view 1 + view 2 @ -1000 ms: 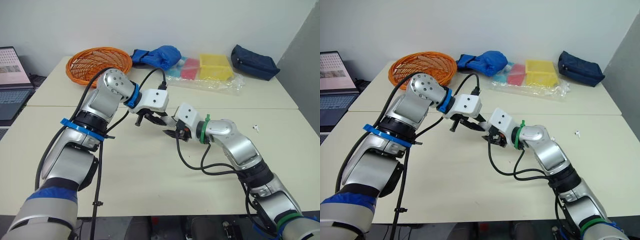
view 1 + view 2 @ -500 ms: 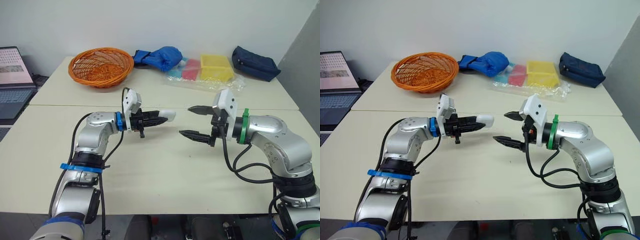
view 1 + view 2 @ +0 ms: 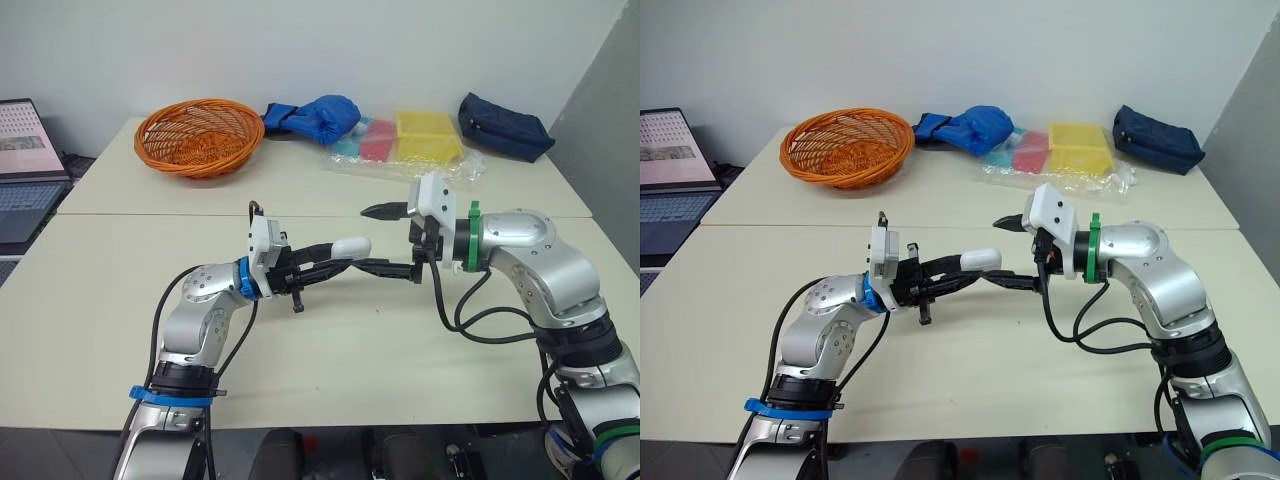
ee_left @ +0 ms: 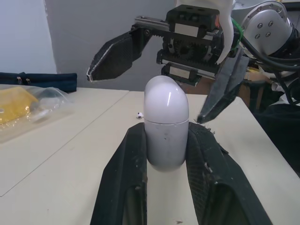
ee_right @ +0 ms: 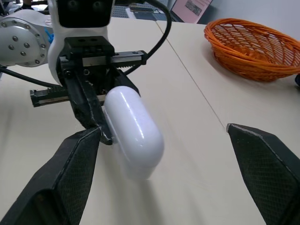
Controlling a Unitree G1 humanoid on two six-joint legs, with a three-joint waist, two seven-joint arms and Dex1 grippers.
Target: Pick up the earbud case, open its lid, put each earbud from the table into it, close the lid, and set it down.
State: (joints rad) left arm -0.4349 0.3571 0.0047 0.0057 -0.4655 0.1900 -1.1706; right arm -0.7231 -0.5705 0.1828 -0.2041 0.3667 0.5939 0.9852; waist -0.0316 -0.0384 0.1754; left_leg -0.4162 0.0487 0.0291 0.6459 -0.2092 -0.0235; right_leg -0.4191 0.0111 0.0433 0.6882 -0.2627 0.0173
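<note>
White and capsule-shaped, the earbud case (image 3: 350,246) is clenched by its base in the left tool (image 3: 335,257), held clear of the table (image 3: 330,350) about midway between its left and right edges, with the shut lid end poking toward the other arm so it can be reached. The right tool (image 3: 359,238) is released, its two fingers spread wide either side of that lid end, which I judge to be the set-up for prying the lid open while the left tool steadies the body.

No legible text, label, brand, number or sign found. The laptop screen (image 3: 675,148), at the left edge of the frame, carries content too small to read.
</note>
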